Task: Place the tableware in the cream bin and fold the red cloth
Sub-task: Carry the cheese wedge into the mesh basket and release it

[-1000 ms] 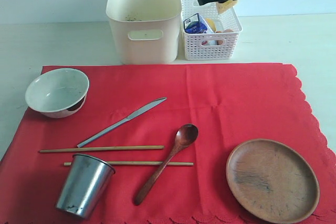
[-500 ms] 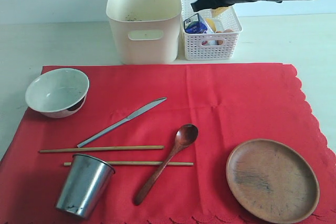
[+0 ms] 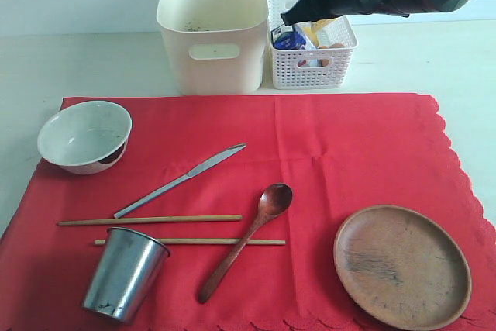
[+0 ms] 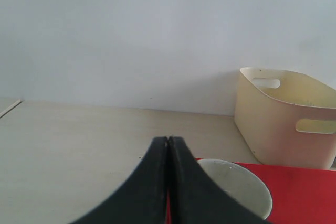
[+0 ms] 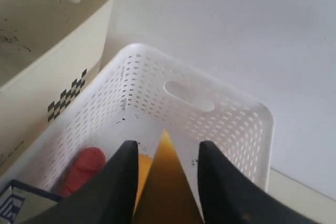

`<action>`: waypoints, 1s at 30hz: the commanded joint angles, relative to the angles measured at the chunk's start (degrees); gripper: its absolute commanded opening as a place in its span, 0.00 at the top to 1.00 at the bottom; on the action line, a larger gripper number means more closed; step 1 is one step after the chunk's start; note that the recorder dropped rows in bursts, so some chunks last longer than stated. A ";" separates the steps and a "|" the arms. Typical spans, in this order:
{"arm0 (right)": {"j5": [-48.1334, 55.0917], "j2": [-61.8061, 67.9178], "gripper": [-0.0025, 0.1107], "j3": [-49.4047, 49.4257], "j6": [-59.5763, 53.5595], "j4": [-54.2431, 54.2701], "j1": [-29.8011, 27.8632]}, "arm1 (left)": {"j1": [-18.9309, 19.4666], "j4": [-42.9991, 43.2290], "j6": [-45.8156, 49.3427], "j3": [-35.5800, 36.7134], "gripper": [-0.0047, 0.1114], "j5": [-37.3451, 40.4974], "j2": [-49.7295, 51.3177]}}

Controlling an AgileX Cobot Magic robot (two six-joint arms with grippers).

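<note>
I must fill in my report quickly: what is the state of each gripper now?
Left gripper: closed, empty.
Right gripper: holding the yellow triangular cheese wedge.

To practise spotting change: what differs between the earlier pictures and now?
The right jaws, holding the yellow wedge, sank lower toward the white basket. Nothing was let go. The cream bin, the red cloth and all on it stayed put.

The end effector (image 4: pixel 168 141), jaws pressed together, hangs near the pale bowl (image 4: pixel 236 184), the cream bin (image 4: pixel 286 121) beyond.
</note>
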 commanded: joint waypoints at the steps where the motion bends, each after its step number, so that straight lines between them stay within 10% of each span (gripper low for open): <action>1: -1.50 -0.10 0.98 -0.42 0.07 0.07 -0.37 | -0.01 -0.16 -0.10 0.03 0.94 -0.05 -0.31; 21: -1.16 -0.10 0.46 -0.42 0.07 0.08 -0.37 | -0.01 -0.16 -0.10 0.03 0.94 -0.05 -0.31; 30: 0.73 -0.10 0.38 -0.42 5.09 0.08 -0.37 | -0.01 -0.16 -0.10 0.03 0.94 -0.05 -0.31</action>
